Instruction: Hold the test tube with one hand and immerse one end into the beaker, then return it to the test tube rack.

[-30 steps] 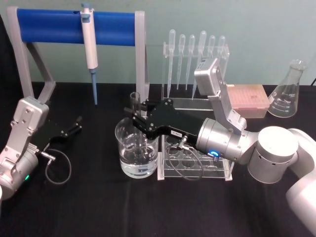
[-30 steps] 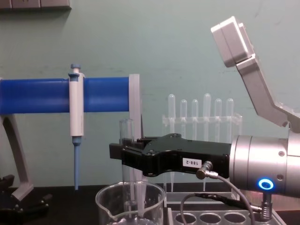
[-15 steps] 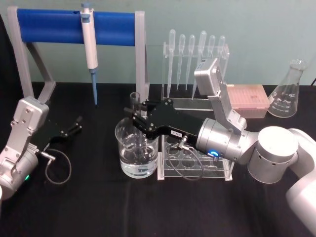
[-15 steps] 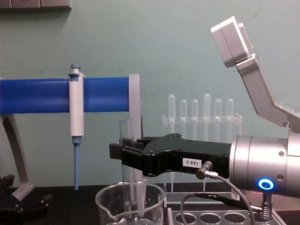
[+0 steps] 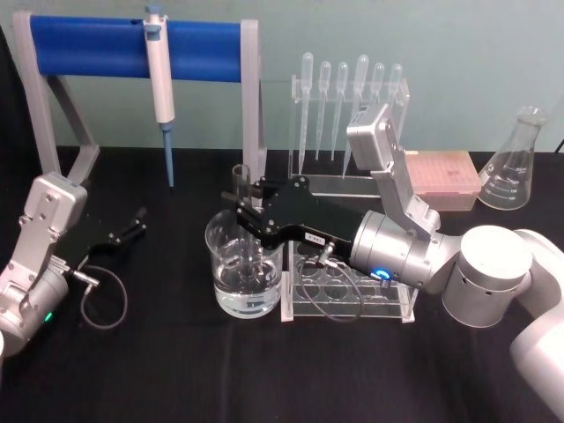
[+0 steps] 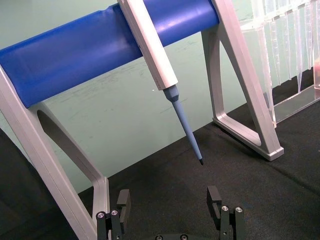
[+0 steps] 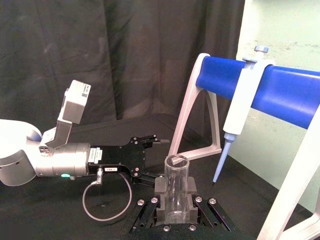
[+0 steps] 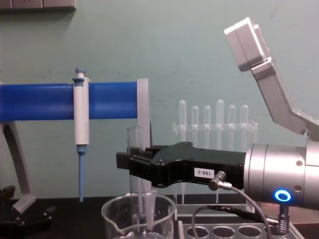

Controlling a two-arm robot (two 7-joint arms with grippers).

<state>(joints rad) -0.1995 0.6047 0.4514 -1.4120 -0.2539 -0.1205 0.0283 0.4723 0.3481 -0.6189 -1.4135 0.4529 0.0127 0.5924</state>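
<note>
The right gripper (image 5: 241, 208), a black two-fingered unit with a white label on a silver wrist, reaches leftward over the near centre of the table. Its fingers are clenched on the test tube (image 5: 241, 179), a clear glass cylinder held upright. The right wrist view shows the tube (image 7: 176, 186) seated squarely between the pads. The tube's lower part stands inside the beaker (image 5: 226, 280), a wide clear glass vessel with a flared rim that stands just left of the clear test tube rack with round holes (image 5: 388, 300). In the chest view the tube (image 8: 133, 139) rises above the gripper (image 8: 130, 163) and passes down through the mouth of the beaker (image 8: 117, 218). Clear liquid appears to lie in the bottom of the beaker, but whether the tube's end reaches it cannot be told. The step in hand is judged to be the immersion. Keep the tube vertical and off the glass wall, hold the grip steady, and lift straight up until the rounded end is above the rim before moving right toward a rack hole. The left gripper (image 6: 169, 198) is parked at the far left of the table with its fingers released and nothing between them. It lies near the blue-barred stand (image 5: 132, 40) carrying a white-and-blue micropipette (image 5: 162, 84). Compared with the frames half a second and one second earlier, no change is visible. The gripper, tube, beaker and left arm occupy the same positions.
</note>
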